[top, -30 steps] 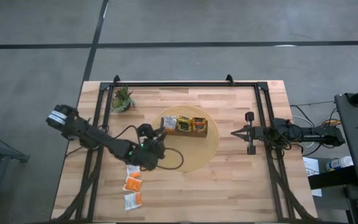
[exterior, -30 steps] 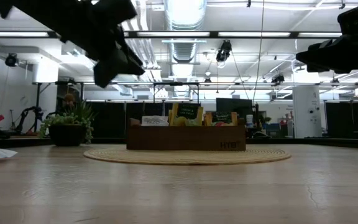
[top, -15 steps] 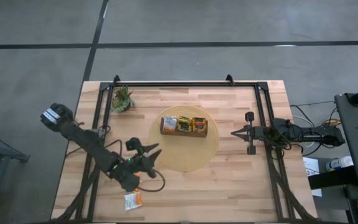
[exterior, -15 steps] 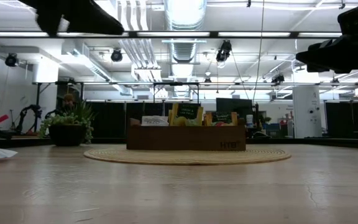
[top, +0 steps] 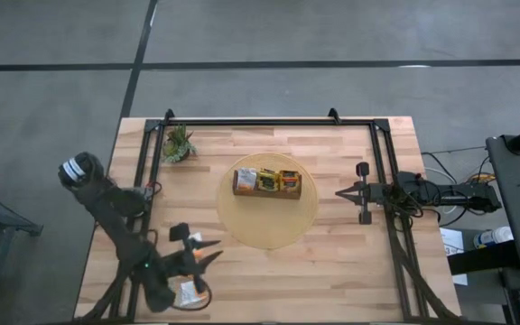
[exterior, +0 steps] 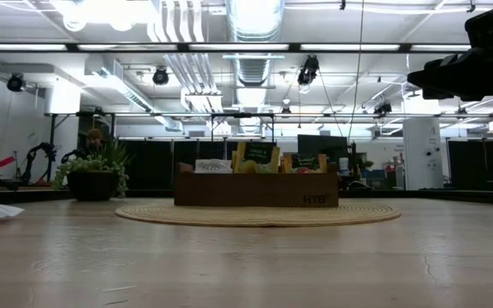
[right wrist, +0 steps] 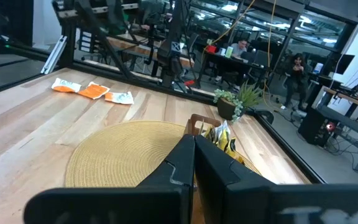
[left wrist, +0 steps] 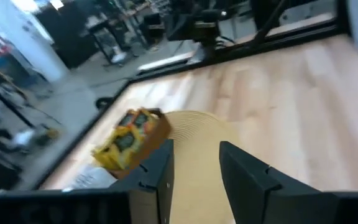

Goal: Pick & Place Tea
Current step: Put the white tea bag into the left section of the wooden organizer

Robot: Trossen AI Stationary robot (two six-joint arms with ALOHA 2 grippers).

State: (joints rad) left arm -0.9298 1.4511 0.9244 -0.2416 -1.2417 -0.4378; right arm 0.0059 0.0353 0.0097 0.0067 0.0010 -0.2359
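The left gripper (top: 204, 252) hangs over the near left corner of the table (top: 350, 271), its fingers (left wrist: 244, 177) spread with nothing between them, well above the loose tea sachets (right wrist: 92, 91) lying in a short row on the bare wood; from above, one white and orange sachet (top: 190, 292) shows beside the arm. Farther back stands a small potted plant (top: 178, 143). In the middle, a round woven mat (top: 269, 226) carries a wooden tray (top: 266, 183) holding more yellow sachets (top: 287, 181). The right gripper (top: 340, 192) waits at the mat's right edge, fingers pressed together, holding nothing.
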